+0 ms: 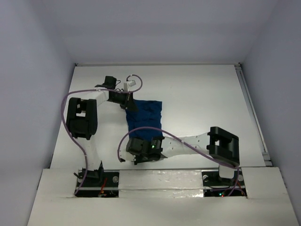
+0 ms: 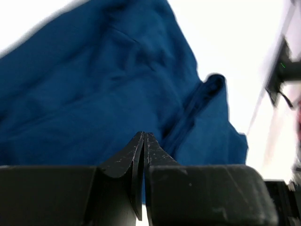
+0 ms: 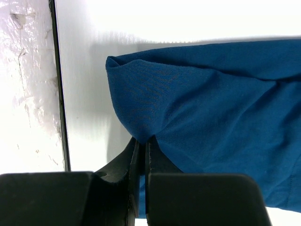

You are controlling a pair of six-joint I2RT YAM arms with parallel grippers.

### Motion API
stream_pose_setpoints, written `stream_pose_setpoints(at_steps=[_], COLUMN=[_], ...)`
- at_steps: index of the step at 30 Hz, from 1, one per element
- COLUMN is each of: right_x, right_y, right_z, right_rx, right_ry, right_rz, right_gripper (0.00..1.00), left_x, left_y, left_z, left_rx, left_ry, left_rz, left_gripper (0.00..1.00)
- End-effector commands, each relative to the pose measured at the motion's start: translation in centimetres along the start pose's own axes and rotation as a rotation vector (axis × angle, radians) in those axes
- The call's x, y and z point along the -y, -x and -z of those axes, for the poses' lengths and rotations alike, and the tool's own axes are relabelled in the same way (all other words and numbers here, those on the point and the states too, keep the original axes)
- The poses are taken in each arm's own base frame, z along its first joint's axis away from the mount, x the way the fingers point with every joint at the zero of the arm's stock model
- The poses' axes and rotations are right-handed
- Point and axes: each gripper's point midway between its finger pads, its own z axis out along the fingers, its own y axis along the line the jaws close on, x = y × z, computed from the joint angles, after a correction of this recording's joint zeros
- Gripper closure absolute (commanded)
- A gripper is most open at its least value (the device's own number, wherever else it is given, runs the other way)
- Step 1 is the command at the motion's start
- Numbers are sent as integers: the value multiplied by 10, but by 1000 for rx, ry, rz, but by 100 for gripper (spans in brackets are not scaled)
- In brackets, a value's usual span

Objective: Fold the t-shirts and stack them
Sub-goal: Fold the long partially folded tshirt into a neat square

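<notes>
The white table (image 1: 197,103) carries one navy shirt (image 1: 145,117). It lies folded into a narrow strip left of centre, running from mid-table toward the near edge, and no print shows on it.

The left arm reaches to the far end of the strip. The left gripper (image 1: 128,102) sits at the shirt's far-left corner. In its wrist view the jaws are pressed together with their tips against the cloth (image 2: 94,94); whether any fabric is caught between them I cannot tell.

The right arm lies across the near edge. The right gripper (image 1: 146,145) is at the shirt's near end, with its jaws closed on a fold of the hem (image 3: 141,127).
</notes>
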Motion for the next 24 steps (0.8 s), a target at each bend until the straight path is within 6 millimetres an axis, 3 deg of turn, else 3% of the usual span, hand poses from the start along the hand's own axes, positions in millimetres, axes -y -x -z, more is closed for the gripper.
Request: stream_pose_setpoints(at_steps=[1,9,11,12,13,14,15,16,17,19,24], right_x=[7,12,13,13,14,15,16,20,22,25,53], right_y=[13,11,13,13,13,14,14,13,15,15,21], right_z=[16,14,15,16,16,17,18,19,22,25,47], right_rx=[50,41,45,47,44,48,49,47,55,56,77], right_ry=[-34,-45,-47,-47,-50,-55,-60,-66,-71,-84,-160], right_rz=[6,-2,-1,0,2,1,2,-4,-6,-2,-16], right_gripper=[100,100,100,100,100,100,100,100,100,100,100], left_x=[33,54,45,36,20,13,8,-10,-15,-34,-25], left_y=[-14,-57,-65,-62,-75,-64,-66,-77,-63,-66,-79], left_z=[-8,-21,-25,-30,-32,-37,-41,-39,-41,-35,-49], left_rx=[-50,-183,-207,-195,-226,-189,-195,-213,-163,-159,-208], left_ry=[-163,-290,-253,-217,-132,-68,-14,105,163,285,212], left_rz=[-18,-13,40,20,40,30,26,34,-22,-6,21], left_gripper=[100,100,100,100,100,100,100,100,100,100,100])
